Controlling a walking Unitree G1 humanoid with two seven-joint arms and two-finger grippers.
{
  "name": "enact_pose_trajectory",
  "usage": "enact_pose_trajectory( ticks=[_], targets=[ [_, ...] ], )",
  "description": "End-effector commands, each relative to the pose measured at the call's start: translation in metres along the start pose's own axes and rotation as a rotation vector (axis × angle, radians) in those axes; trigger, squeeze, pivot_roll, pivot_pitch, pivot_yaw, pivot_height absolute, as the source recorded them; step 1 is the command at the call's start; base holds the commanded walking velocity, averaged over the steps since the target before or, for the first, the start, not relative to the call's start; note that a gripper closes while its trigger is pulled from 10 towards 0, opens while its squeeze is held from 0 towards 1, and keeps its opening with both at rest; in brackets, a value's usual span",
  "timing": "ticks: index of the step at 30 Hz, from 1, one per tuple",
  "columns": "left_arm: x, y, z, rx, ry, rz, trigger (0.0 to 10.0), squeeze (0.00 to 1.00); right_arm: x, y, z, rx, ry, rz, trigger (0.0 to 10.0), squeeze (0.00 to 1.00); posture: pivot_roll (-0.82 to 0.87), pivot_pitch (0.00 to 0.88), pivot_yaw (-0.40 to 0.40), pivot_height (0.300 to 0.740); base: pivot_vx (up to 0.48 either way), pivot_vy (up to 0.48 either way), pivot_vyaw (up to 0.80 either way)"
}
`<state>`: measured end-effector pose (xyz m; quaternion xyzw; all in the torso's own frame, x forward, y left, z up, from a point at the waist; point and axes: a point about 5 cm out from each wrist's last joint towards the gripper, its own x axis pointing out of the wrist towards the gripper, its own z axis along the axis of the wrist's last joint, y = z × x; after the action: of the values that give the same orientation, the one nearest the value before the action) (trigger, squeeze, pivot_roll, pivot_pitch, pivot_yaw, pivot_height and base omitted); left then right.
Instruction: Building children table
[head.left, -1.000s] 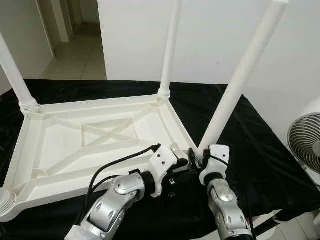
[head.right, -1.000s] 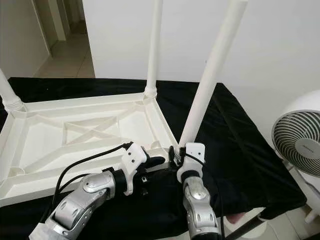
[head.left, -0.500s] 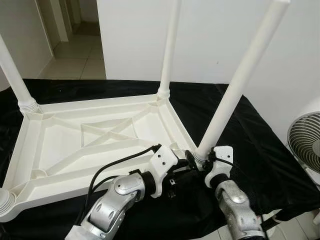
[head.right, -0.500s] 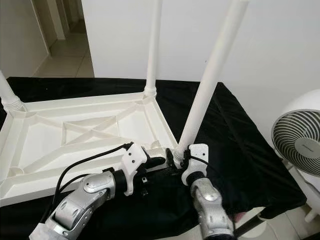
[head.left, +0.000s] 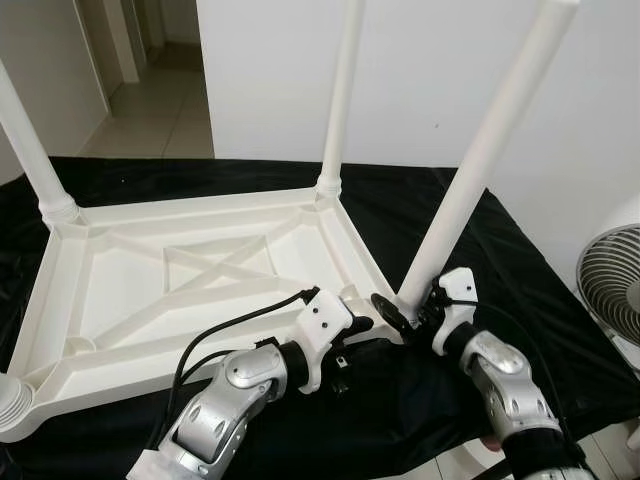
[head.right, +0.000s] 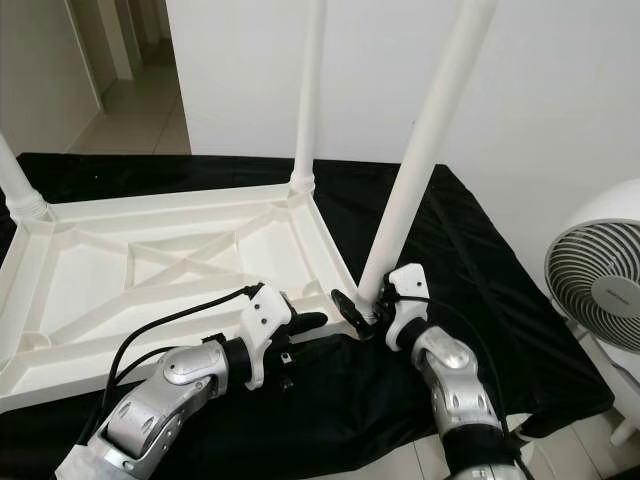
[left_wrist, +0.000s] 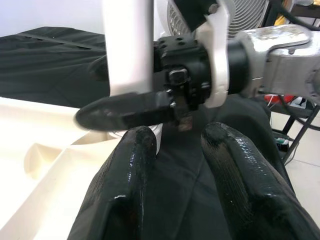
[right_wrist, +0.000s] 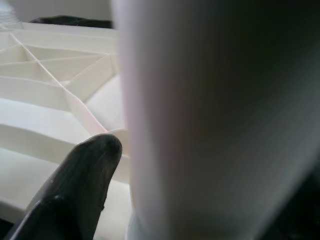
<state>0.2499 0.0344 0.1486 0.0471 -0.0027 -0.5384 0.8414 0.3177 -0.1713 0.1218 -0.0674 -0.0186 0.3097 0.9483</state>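
On the black cloth (head.left: 520, 300), upturned white table (head.left: 190, 270) lies flat; right gripper (head.left: 405, 315) clasps base of near-right leg (head.left: 480, 165), left gripper (left_wrist: 175, 150) parted, empty, just beside that corner.

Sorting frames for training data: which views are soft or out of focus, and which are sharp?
Right wrist view: the table leg is a soft blur, too close. Left wrist view: the left gripper's fingers are fairly sharp, with glossy highlights. Both eye views: sharp, evenly lit.
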Motion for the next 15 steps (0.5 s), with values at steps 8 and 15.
enact_pose_trajectory(
  ticks=[8,15],
  targets=[
    [0.001,0.001,0.003,0.006,-0.001,-0.017,10.0,0.0,0.017,0.002,-0.003,-0.022,0.022,0.079,1.1,0.0,0.02,0.0,-0.03,0.74,0.0,0.0,0.0],
    [0.0,0.002,0.003,0.007,0.001,-0.012,10.0,0.0,0.018,0.0,-0.007,-0.028,0.025,0.109,0.0,0.0,0.02,0.0,-0.033,0.74,0.0,0.0,0.0]
  ],
)
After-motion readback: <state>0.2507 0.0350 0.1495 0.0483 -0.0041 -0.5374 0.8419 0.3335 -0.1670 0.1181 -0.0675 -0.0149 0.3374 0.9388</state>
